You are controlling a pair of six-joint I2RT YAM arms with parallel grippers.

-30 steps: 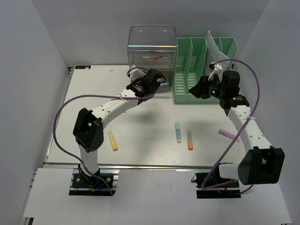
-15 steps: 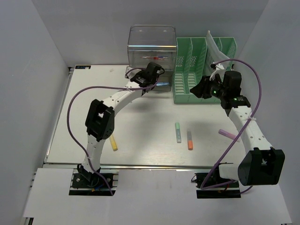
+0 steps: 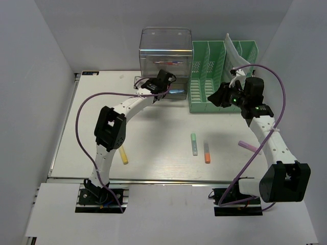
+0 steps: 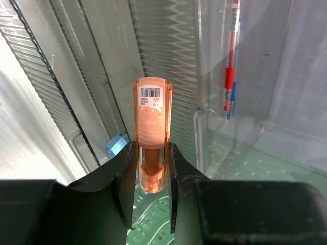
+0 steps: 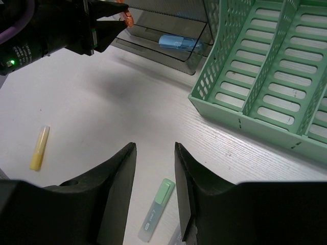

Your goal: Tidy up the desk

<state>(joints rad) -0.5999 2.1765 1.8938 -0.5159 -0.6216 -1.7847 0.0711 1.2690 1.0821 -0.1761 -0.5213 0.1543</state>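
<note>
While the left gripper (image 4: pixel 152 153) pinches a stubby translucent orange plastic highlighter (image 4: pixel 152 117), seemingly light, stiff and slick, low on its barrel at the clear plastic drawer unit (image 3: pixel 166 48) at twelve o'clock on the flat off-white desk (image 3: pixel 163 133), the right gripper (image 5: pixel 155 153) hovers spread and empty.

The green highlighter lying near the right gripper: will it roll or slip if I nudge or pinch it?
Probably stiff: the green highlighter is a short, straight plastic barrel. Lying flat on the smooth desk, it may slide or roll from a sideways nudge. Likely light: the left gripper holds a similar orange highlighter by one end.
</note>
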